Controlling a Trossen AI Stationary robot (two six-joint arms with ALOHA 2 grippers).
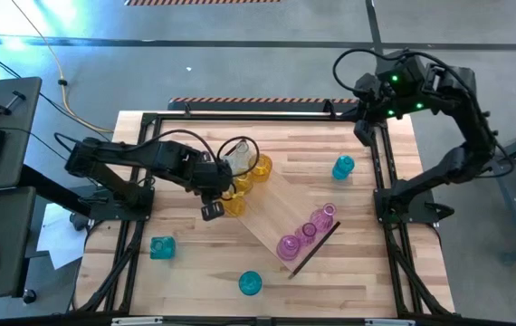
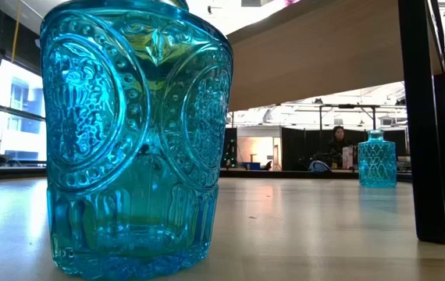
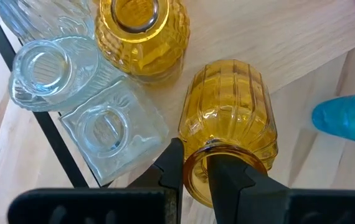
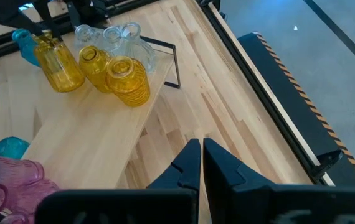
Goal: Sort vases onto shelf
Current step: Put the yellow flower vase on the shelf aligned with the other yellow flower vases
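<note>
The shelf [image 1: 281, 206] lies slantwise on the tabletop. On its far-left end stand clear vases [image 3: 53, 68] and yellow vases [image 3: 141, 34]; pink vases [image 1: 308, 231] stand on its near-right end. My left gripper [image 3: 196, 158] is shut on another yellow vase [image 3: 230, 118] beside them, at the shelf's near-left edge [image 1: 233, 201]. Three teal vases [image 1: 342, 167] [image 1: 161, 246] [image 1: 250, 282] stand on the tabletop. My right gripper [image 4: 196, 152] hangs shut and holds nothing, high over the far-right corner [image 1: 367, 131]. My left gripper holds the yellow vase by the rim of its mouth [image 3: 197, 167], one finger [image 3: 230, 177] inside the neck and one outside. The fingers come steeply from above. The vase hangs tilted below them [image 4: 58, 67]; whether its base touches the shelf I cannot tell.
Black frame rails [image 1: 387, 172] run along the table's left and right sides. In the low view a teal vase [image 2: 133, 140] fills the near left, and the shelf's dark end piece [image 2: 429, 117] stands at the right. Bare tabletop lies along the far edge [image 1: 303, 136].
</note>
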